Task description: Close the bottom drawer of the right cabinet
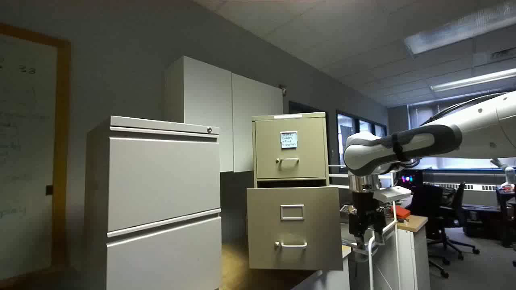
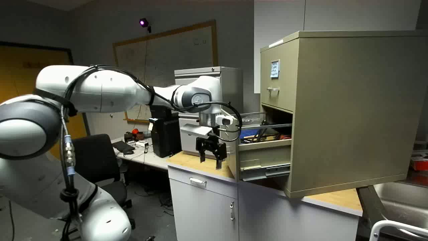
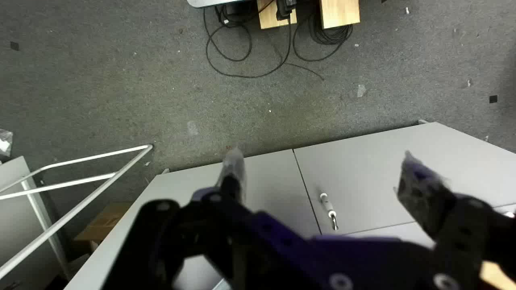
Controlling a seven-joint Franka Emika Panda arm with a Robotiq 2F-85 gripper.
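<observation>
While the black two-finger gripper [image 2: 210,161] hangs with its fingers spread wide, the tan metal bottom drawer [image 1: 294,231] with silver handle [image 1: 293,246], standing apart from it, is extended out of the narrow tan metal filing cabinet [image 2: 354,110], below the labelled, closed top drawer [image 1: 289,153].

In an exterior view, the wall [image 1: 121,72] is dimly lit and a ceiling light [image 1: 473,80] is seen glowing, while the gripper [image 3: 322,155] is blurred in the wrist view.

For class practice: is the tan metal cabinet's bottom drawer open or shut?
Open: the bottom drawer juts out, silver metal slide exposed.
</observation>
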